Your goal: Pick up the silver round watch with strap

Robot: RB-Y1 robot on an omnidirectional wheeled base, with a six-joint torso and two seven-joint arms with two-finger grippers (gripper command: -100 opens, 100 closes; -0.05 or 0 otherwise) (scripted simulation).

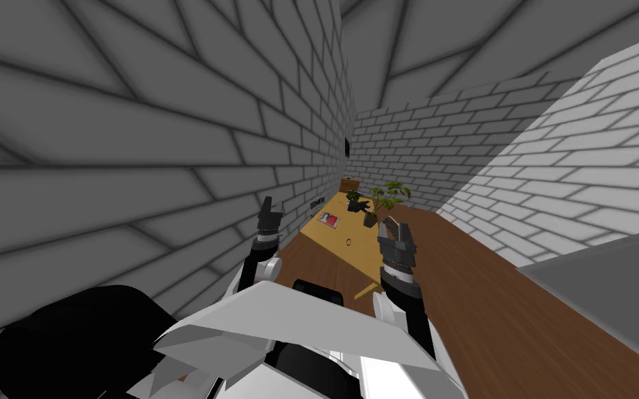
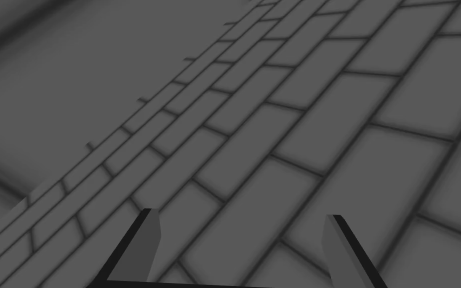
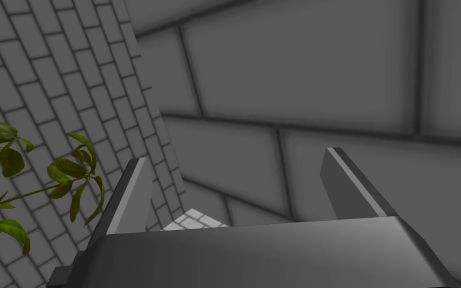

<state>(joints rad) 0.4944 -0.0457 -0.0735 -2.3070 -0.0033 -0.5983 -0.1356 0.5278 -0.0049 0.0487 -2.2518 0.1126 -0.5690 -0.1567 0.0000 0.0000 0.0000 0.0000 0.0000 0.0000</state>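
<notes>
A small ring-shaped object, probably the round watch (image 1: 348,242), lies on the light wooden table (image 1: 332,246) ahead, near its middle. My right gripper (image 1: 395,228) is raised over the table's right edge, right of the watch, fingers open with nothing between them (image 3: 234,185). My left gripper (image 1: 267,206) is raised at the left, close to the brick wall, and stands open and empty (image 2: 242,235).
On the table stand a leafy potted plant (image 1: 380,201), a dark smaller plant (image 1: 357,203), a red-and-white card (image 1: 328,219) and a brown box (image 1: 350,184) at the far end. Brick walls close in on the left and far side. Brown floor (image 1: 491,298) runs to the right.
</notes>
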